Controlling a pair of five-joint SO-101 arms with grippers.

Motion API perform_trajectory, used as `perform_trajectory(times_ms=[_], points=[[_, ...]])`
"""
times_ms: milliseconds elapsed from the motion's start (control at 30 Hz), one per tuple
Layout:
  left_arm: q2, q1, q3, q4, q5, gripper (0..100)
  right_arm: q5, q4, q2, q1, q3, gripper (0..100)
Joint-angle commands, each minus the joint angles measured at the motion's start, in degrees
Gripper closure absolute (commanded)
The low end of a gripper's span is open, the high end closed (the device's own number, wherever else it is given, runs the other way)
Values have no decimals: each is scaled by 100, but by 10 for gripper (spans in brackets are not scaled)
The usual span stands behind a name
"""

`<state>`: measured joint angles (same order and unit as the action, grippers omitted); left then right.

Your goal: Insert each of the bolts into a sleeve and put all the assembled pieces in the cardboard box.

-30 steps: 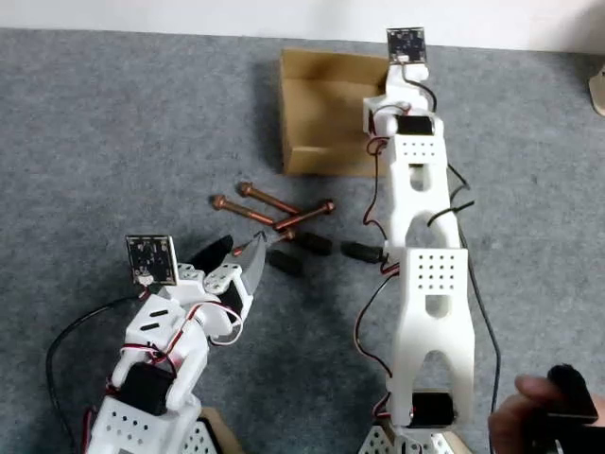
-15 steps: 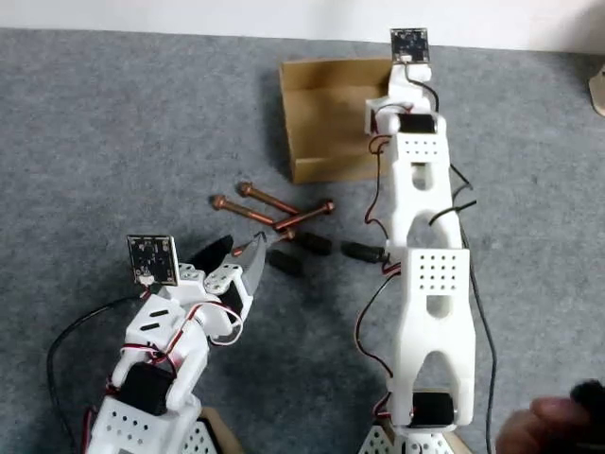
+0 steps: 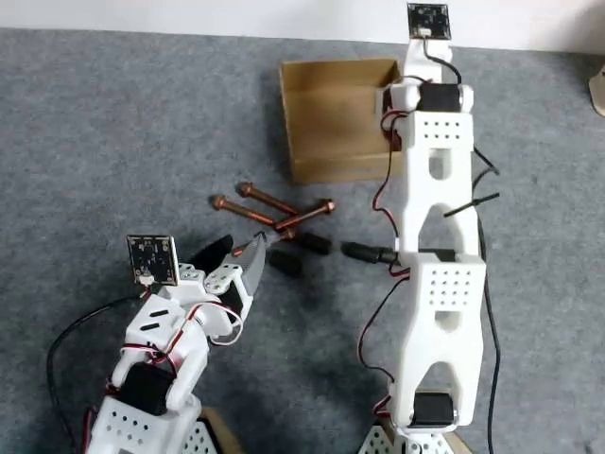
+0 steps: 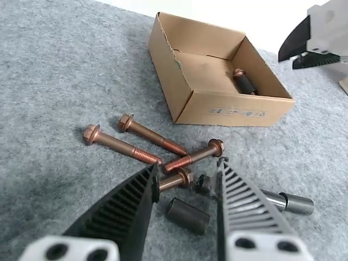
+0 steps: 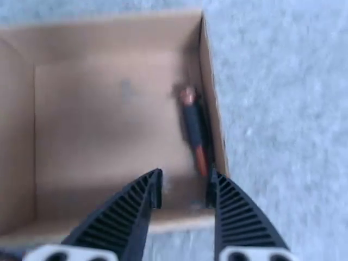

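Observation:
The cardboard box [image 3: 326, 168] sits at the far middle of the carpet. One bolt in its sleeve [image 5: 193, 128] lies inside against a box wall [image 5: 209, 81], also visible from the left wrist [image 4: 244, 81]. My right gripper [image 5: 185, 187] hovers open and empty over that side of the box. Three loose copper bolts [image 3: 269, 200] [image 3: 241, 210] [image 3: 307, 216] lie in front of the box. My left gripper [image 4: 187, 168] is open low over the carpet, its jaws on either side of another bolt [image 4: 174, 179]. Black sleeves [image 3: 286, 263] [image 3: 312, 243] lie close by.
A dark piece with a grey end [image 4: 288, 201] lies on the carpet to the right of the sleeves, close to the right arm [image 3: 430, 189]. Grey carpet [image 3: 113, 142] stretches open to the left of the box and bolts.
The right arm has moved slightly up and to the right, still at the box's right edge. A person's hand at the lower right edge has left the view. The left arm stays still.

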<state>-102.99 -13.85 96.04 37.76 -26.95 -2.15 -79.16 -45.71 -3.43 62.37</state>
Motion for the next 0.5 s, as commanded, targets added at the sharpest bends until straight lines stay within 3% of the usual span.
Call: perform_trajectory(times_ms=[0, 233, 467], points=[[-84, 40, 110, 18, 9, 832, 290, -673, 523, -66, 259, 867], [-92, 40, 110, 0, 9, 833, 369, -1789, 549, -40, 268, 867], [-92, 40, 110, 9, 9, 833, 352, -2167, 558, 171, 259, 867]])
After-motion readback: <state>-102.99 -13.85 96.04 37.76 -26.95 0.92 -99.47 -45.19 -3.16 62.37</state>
